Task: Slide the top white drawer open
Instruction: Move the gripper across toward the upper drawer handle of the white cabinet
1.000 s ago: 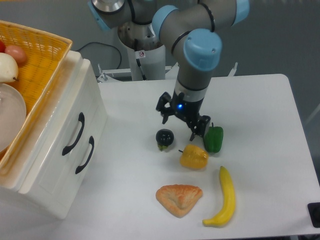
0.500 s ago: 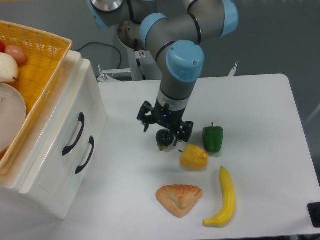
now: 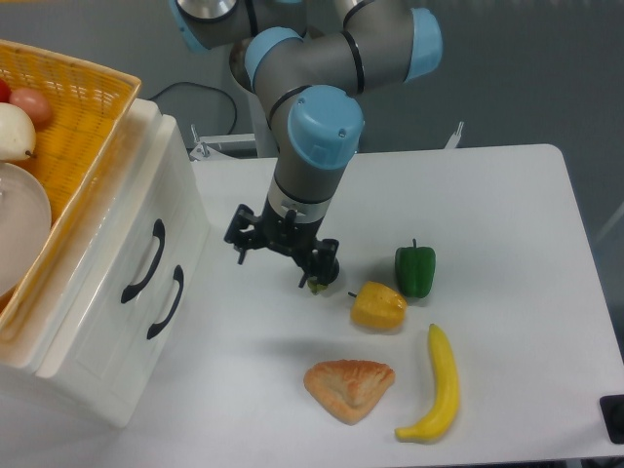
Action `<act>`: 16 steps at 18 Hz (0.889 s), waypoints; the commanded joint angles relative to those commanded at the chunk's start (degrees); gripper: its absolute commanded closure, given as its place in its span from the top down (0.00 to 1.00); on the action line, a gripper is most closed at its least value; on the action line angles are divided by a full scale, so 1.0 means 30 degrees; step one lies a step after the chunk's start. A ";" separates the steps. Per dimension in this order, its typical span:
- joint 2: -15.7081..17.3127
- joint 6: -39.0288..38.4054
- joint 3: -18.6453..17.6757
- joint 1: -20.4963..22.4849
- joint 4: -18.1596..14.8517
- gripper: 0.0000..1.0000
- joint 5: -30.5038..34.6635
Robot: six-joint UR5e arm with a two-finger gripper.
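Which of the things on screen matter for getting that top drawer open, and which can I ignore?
Belongs to the job:
- top white drawer, shut, with its black handle
- gripper, fingers spread, holding nothing, right of the drawers

Just lying about:
- lower drawer
- yellow basket on the cabinet
- green pepper
- yellow pepper
- banana
- pastry
- dark fruit

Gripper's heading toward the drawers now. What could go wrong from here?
1. The gripper has open fingers passing right over the small dark fruit; it could knock it away if it came down too soon.
2. Two matching black handles sit close together; it may catch the lower handle instead of the top drawer's handle.
3. The basket rests on the cabinet top; a hard pull could jolt it and what is inside.
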 joint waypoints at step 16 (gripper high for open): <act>-0.0352 -0.2288 0.0381 -0.1757 -0.1145 1.00 0.0085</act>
